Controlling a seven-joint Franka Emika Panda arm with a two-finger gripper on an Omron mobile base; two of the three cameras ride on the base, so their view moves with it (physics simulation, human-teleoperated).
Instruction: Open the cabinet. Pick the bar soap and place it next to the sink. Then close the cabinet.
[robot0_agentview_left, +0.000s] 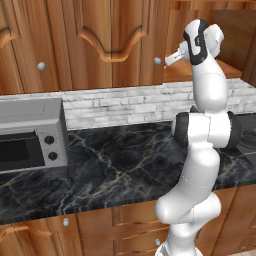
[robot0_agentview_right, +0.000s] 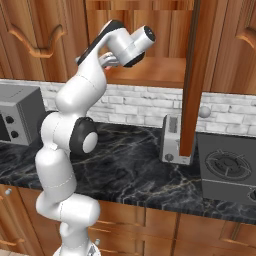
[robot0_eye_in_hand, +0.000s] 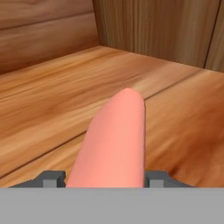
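The arm is reaching up into the open cabinet (robot0_agentview_right: 150, 70), its hand sitting just above the wooden shelf (robot0_eye_in_hand: 52, 105). In the hand view the bar of soap (robot0_eye_in_hand: 114, 144) is lying on that shelf and running straight out from between the two dark fingertips (robot0_eye_in_hand: 51, 178), one tip showing on each side of the pink bar. The tips are sitting right against the bar's sides, but the grey band is cutting off their lower parts, so I cannot tell whether the claw (robot0_eye_in_hand: 105, 180) is actually clamping the soap or only bracketing it. The near end of the soap is likewise being cut off at the bottom, and its far rounded end is pointing toward the back wall of the cabinet.

In the left base view the arm's upper joints are covering most of the cabinet opening, and the hand itself is sticking out to the left of the wrist. In the right base view the open cabinet door (robot0_agentview_right: 192, 75) is hanging edge-on in front of the scene, hiding part of the grey toaster (robot0_agentview_right: 172, 137) on the counter (robot0_agentview_right: 125, 170) and a strip of the brick wall behind it. The stove burner (robot0_agentview_right: 227, 167) is being cropped at the right edge. A toaster oven (robot0_agentview_left: 30, 135) is standing at the left of the counter, partly cut off by the frame.
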